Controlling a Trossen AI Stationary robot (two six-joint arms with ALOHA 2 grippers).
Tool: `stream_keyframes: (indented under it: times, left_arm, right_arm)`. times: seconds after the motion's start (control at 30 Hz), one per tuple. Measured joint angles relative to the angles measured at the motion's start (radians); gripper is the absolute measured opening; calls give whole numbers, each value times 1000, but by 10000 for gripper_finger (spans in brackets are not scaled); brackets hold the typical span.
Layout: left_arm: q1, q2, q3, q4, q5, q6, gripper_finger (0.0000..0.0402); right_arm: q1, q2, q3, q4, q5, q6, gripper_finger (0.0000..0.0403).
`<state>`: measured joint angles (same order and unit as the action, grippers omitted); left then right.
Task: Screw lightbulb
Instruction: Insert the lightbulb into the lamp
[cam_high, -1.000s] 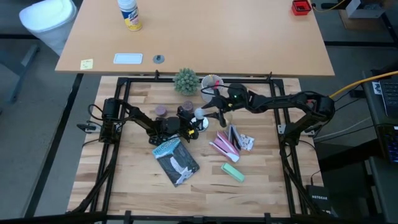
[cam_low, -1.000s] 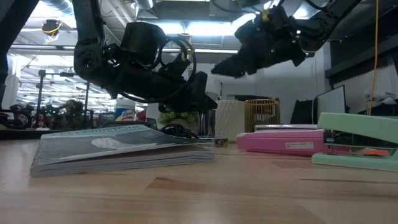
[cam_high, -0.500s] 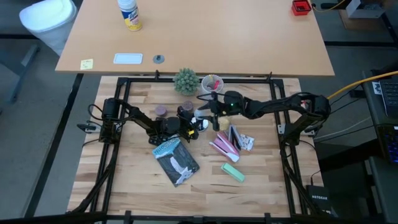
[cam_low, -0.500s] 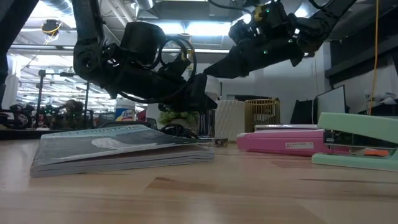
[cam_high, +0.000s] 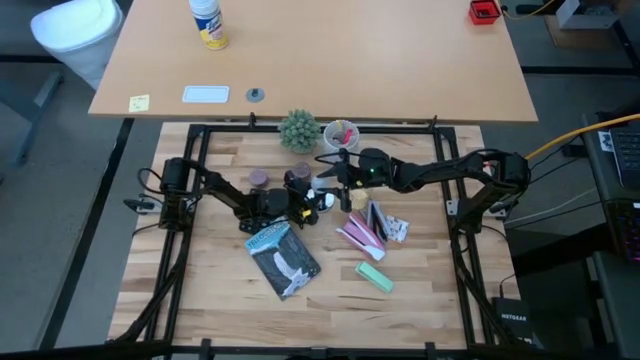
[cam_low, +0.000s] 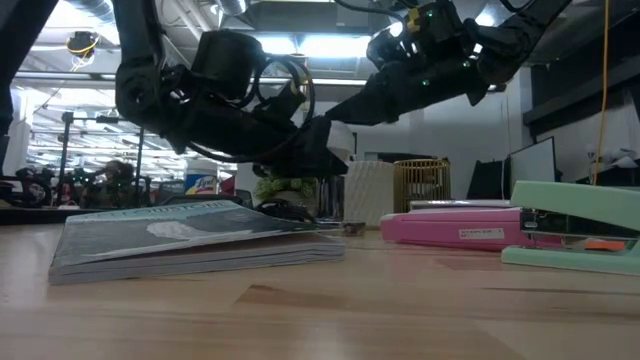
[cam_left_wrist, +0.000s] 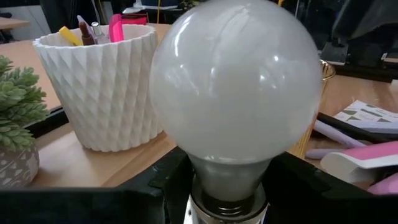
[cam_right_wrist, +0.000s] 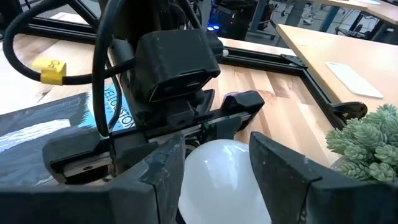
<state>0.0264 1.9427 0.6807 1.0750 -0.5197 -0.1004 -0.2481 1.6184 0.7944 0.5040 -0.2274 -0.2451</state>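
The lightbulb (cam_left_wrist: 235, 106) is seen upright near the centre of the high view, just below the potted plant (cam_high: 298, 129), with its narrow neck seated in a dark holder. In the left wrist view the left gripper (cam_left_wrist: 227, 186) sits at the bulb's neck; its dark jaws flank the base on both sides, but whether they press on it cannot be told. The right gripper (cam_right_wrist: 214, 177) is placed over the globe from the frame's right, jaws spread either side of the glass; contact cannot be confirmed. Judged status: bulb located, presented base-down and bracketed by both arms. Turning into the socket appears not yet finished; how deep the thread sits is hidden.
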Motion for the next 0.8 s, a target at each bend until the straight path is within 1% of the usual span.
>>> stream_keyframes:
  times: [0.43, 0.6, 0.8]
  left_arm:
    - [-1, -25, 1, -51, 0, -25, 169]
    - [1, -28, 4, -78, 0, -49, 169]
    - [2, -31, 5, -96, 4, -42, 169]
  right_arm:
    - [-1, 1, -2, -4, 2, 1, 184]
    - [-1, 2, -2, -3, -26, 2, 184]
    - [27, 2, -2, 4, -30, 1, 184]
